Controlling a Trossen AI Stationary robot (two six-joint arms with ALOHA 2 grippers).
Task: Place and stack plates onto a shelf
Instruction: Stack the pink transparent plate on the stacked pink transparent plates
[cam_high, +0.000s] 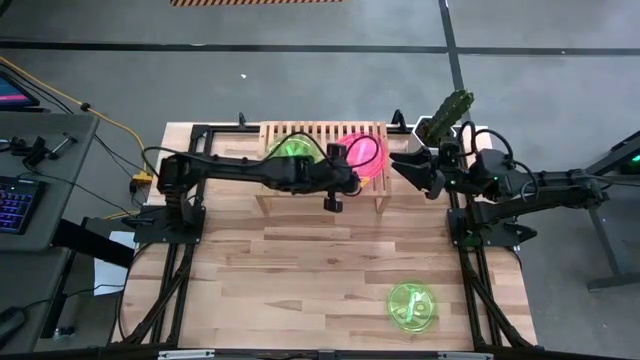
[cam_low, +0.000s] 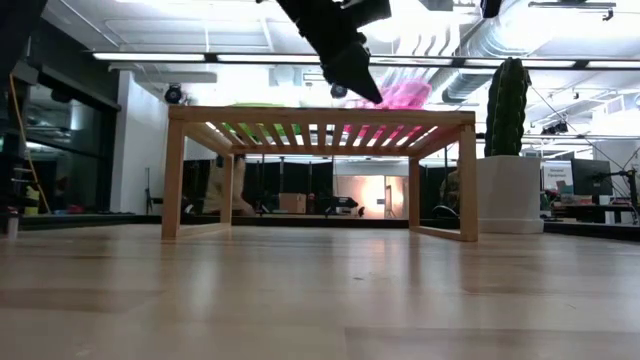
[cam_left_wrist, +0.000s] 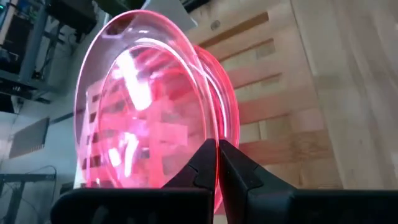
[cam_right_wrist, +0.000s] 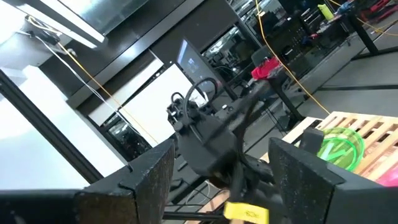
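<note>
now, from above, the left gripper (cam_high: 345, 165) reaches over the shelf (cam_high: 322, 134) and pinches a pink plate (cam_high: 366, 154) at the shelf's right part; green plates (cam_high: 293, 150) sit on its left part. another green plate (cam_high: 411, 304) lies on the table (cam_high: 290, 270), near right. the right gripper (cam_high: 408, 160) waits just right of the shelf, fingers spread. from the low view, the pink plate (cam_low: 405, 95) seems tilted. from the left wrist, the fingers (cam_left_wrist: 199, 168) press the plate rim (cam_left_wrist: 214, 118).
</note>
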